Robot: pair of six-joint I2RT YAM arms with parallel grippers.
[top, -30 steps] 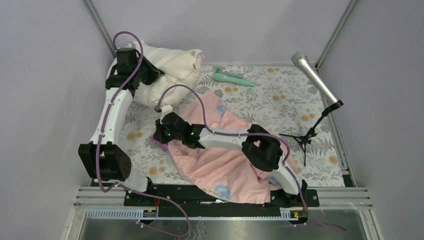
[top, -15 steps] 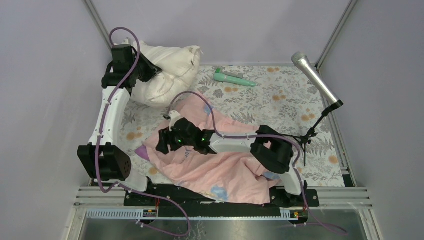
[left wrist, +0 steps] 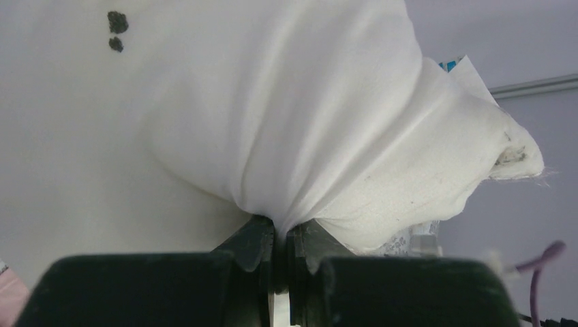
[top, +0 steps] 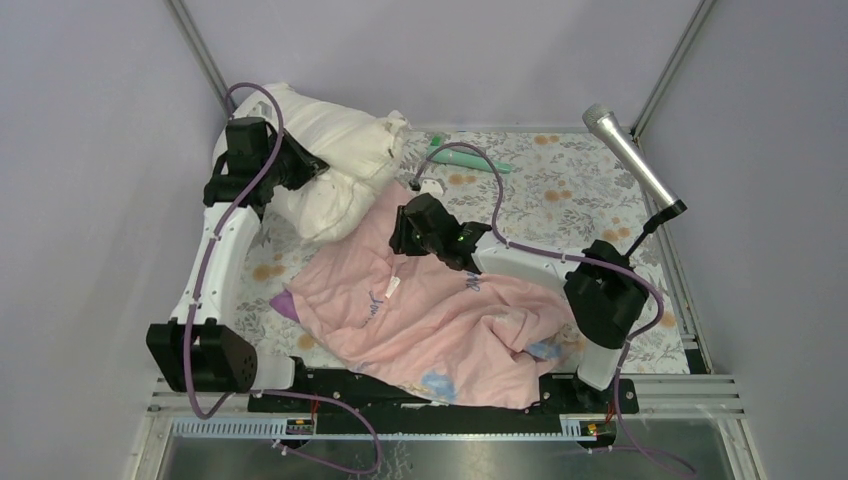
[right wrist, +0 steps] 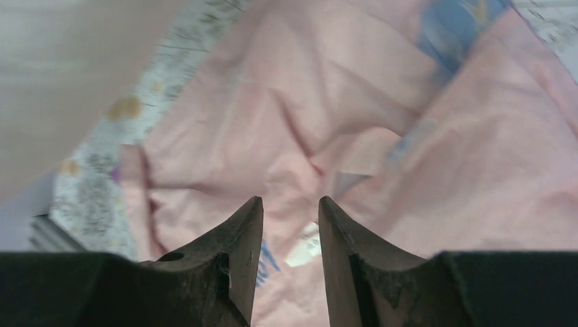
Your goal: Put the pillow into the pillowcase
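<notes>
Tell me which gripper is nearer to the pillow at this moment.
Left. The left gripper is shut on a fold of the pillow. The right gripper is open and empty above the pillowcase, just off the pillow's near-right side.

The pillow (left wrist: 286, 116) is reading as matt off-white woven cloth, gathering into soft creases, with two small dark specks and a frayed, grubby corner. Just beside the pillow, the pillowcase (top: 440, 320) is lying as thin pale pink cloth, matt and rumpled, with purple lining showing at one edge. Under the pillow, the surface (top: 570, 200) is showing a matt printed floral covering. The left tool (left wrist: 281, 235) and right tool (right wrist: 290, 201) are looking like matt black plastic. Well apart from the pillow, the microphone (top: 628, 150) is gleaming as silvery metal
</notes>
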